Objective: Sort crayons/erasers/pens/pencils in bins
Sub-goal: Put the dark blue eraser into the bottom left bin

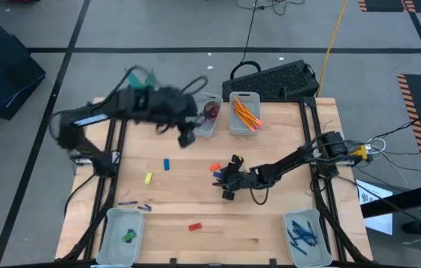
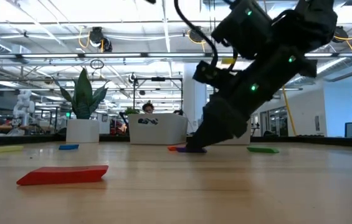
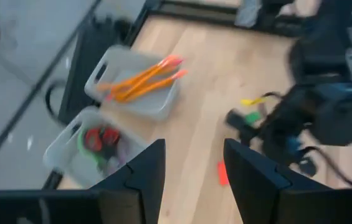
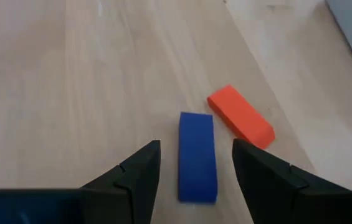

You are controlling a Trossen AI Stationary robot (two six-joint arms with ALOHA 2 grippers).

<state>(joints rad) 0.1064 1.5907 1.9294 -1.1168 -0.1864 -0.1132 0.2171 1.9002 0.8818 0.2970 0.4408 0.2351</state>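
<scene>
Erasers are what's going on at the moment: the right gripper (image 4: 194,165) is hanging low over the middle of the table with its fingers spread apart, and a blue eraser (image 4: 197,155) is lying flat on the wood right between the two tips, not pinched. An orange-red eraser (image 4: 241,121) is sitting just beside it, at about 1 o'clock from the blue one in the wrist view, near but not quite touching as far as I can see.

Going outward in the overhead view, another blue eraser (image 1: 167,164) and a yellow one (image 1: 148,178) are lying at about 9 o'clock from the gripper, well apart from it. A red eraser (image 1: 194,227) is resting toward 7 o'clock, near the front edge. A couple of short purple crayons (image 1: 135,205) are lying loose near the front-left bin (image 1: 110,242), which is holding a green eraser (image 1: 129,236). The front-right bin (image 1: 319,246) is holding the dark blue pens (image 1: 301,232).

At the back, toward 12 o'clock, one bin (image 1: 234,123) is holding the orange pencils (image 1: 244,113), and the bin beside it (image 1: 204,128) is holding something red and round I can't make out. The left gripper (image 3: 191,171) is hovering up near those two back bins, fingers parted, holding nothing. A black case or bag with a loop handle is sitting just behind the table.
</scene>
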